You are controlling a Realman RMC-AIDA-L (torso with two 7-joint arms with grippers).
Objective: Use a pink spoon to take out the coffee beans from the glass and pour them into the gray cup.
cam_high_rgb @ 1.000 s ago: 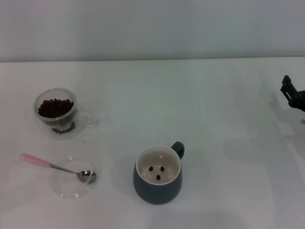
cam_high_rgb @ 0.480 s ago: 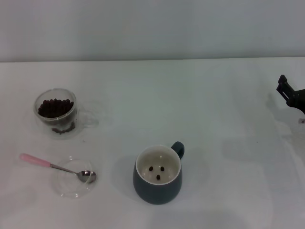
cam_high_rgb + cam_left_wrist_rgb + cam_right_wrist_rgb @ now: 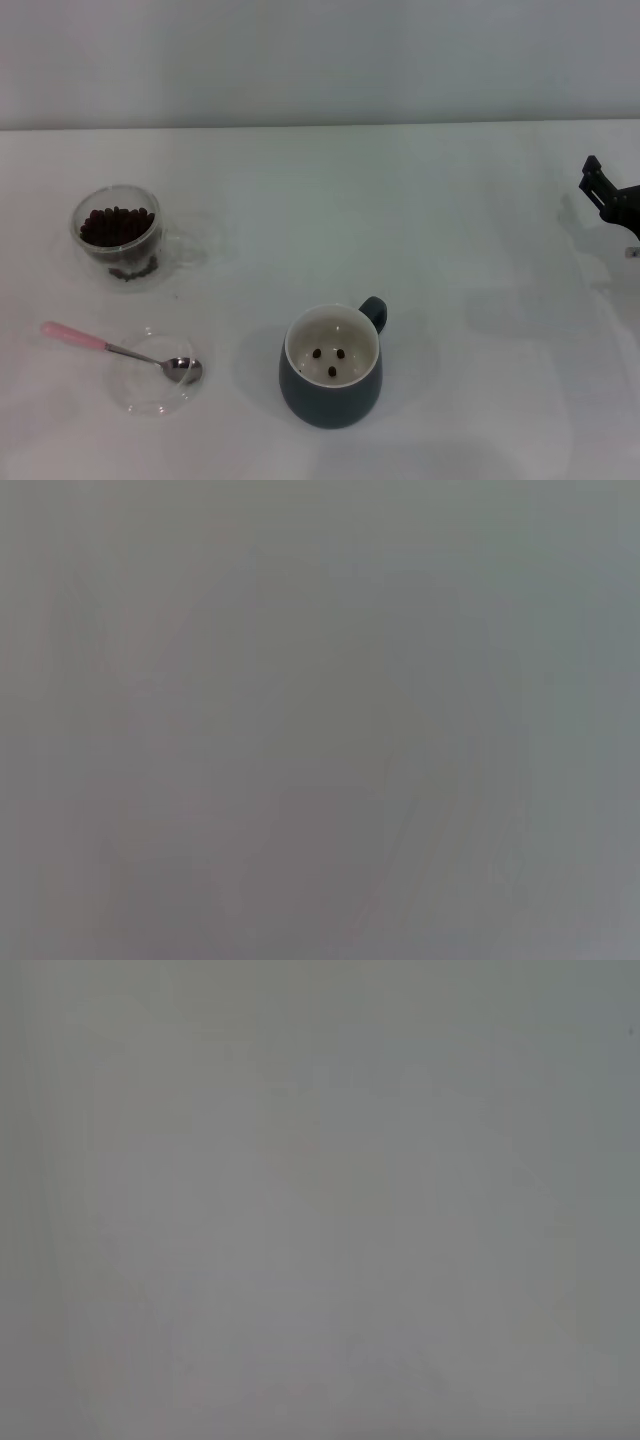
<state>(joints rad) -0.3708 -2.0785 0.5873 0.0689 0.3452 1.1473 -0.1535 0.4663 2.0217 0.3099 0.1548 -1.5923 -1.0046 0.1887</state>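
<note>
The pink spoon [image 3: 110, 349] lies at the front left with its metal bowl on a flat clear saucer [image 3: 155, 377] and its pink handle pointing left. The glass [image 3: 119, 236] stands behind it, holding many coffee beans [image 3: 116, 224]. The gray cup [image 3: 331, 366] stands at the front middle with three beans [image 3: 329, 358] inside. My right gripper [image 3: 606, 194] shows only as a dark part at the right edge, far from everything. My left gripper is out of view. Both wrist views show only plain grey.
The white table [image 3: 440, 250] ends at a pale wall behind. Nothing else stands on it.
My right gripper has moved slightly up and left at the right edge. The spoon, glass and cup have not moved.
</note>
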